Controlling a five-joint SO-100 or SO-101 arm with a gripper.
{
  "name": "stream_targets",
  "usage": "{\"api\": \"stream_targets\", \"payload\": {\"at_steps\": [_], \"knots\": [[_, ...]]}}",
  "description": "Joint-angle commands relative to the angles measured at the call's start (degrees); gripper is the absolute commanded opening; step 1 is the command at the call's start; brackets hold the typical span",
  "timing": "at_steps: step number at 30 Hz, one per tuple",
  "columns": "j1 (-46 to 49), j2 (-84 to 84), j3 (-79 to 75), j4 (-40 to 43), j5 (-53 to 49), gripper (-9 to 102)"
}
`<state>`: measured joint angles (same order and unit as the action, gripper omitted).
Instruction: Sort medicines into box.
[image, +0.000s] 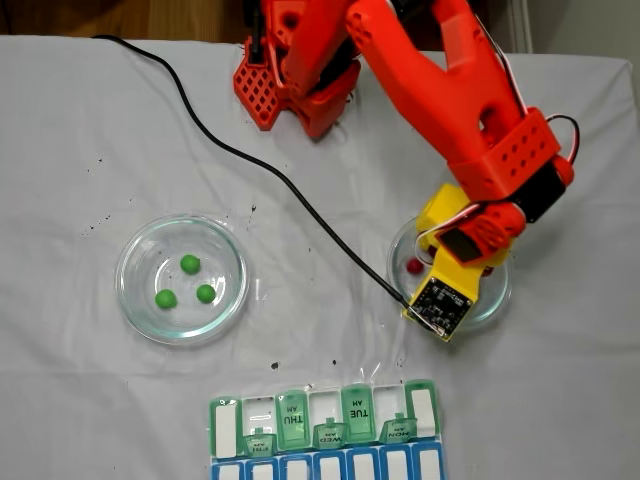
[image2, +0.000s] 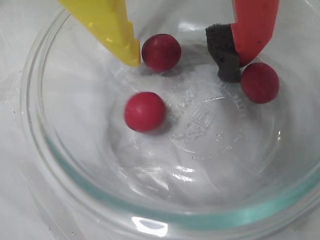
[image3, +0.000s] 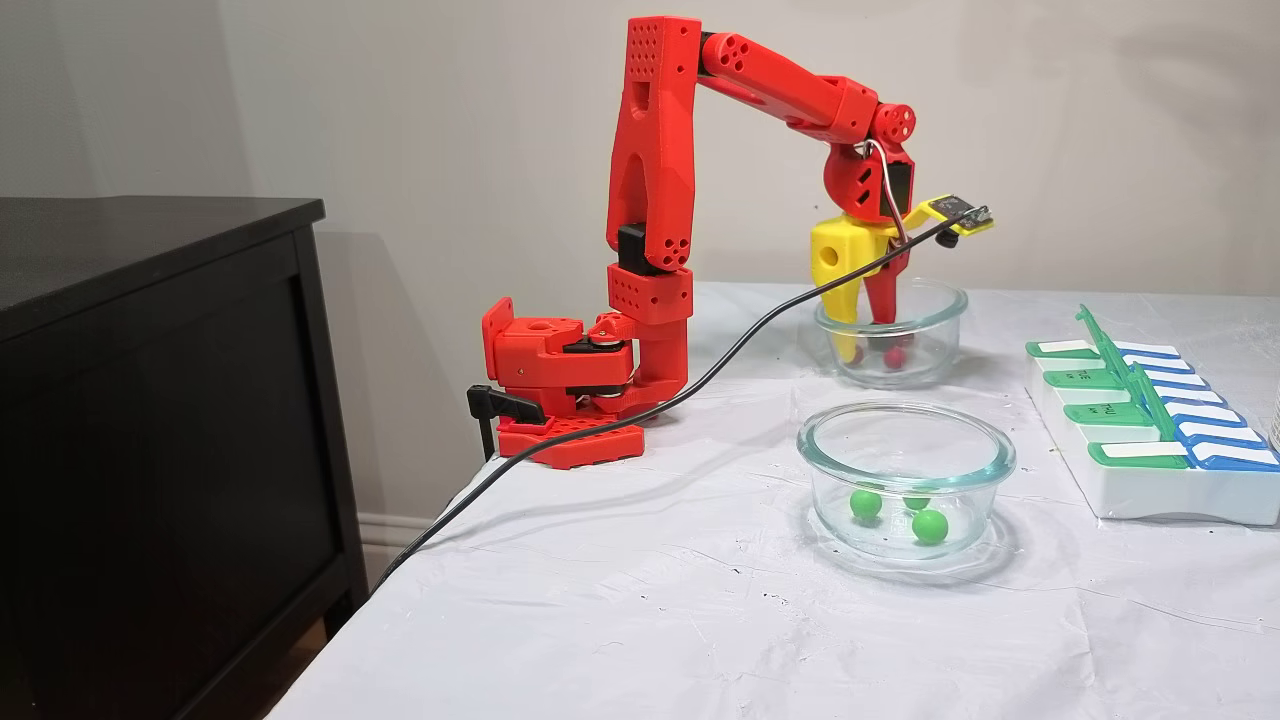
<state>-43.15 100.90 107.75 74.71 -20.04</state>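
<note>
**Gripper lowered into the dish of red balls**

A table covered in a wrinkled white cloth (image3: 700, 600) stands against a plain pale wall, with a dark cabinet (image3: 150, 400) at the left of the side-on fixed view. A black cable (image: 290, 190) runs diagonally across the cloth from the upper left of the top-down fixed view to the wrist camera.

The red arm (image3: 650, 200) reaches down into a clear glass dish (image2: 60, 165), which sits right of centre in the top-down fixed view. In the wrist view the gripper (image2: 185, 52) has its yellow finger (image2: 110, 27) and its red finger with a black foam pad (image2: 225, 50) spread apart, clamped on nothing. One dark red ball (image2: 161, 52) lies just beside the yellow fingertip, between the fingers; a second (image2: 259, 82) sits near the foam pad at the right; a third (image2: 144, 111) lies lower, left of centre.

Three bright green balls (image: 189, 263) rest in a second glass dish (image: 135, 305), left of centre in the top-down view.

The pill organizer (image: 325, 425) lies flat at the bottom edge of that view, long axis running left to right, several green lids standing open. In the side-on view it sits at the right (image3: 1150, 490), its length receding from the camera.
</note>
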Motion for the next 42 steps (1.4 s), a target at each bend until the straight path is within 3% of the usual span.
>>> {"api": "stream_targets", "payload": {"at_steps": [1,7,11,36,42], "knots": [[-2.3,0.4,-1.4,1.3,-0.3,19],[-2.4,-0.3,-0.9,0.4,0.4,2],[-1.9,-1.1,-1.5,0.5,0.6,0],[17.2,9.2,-26.5,8.0,-6.1,0],[22.6,6.4,-30.1,3.4,-7.0,0]]}}
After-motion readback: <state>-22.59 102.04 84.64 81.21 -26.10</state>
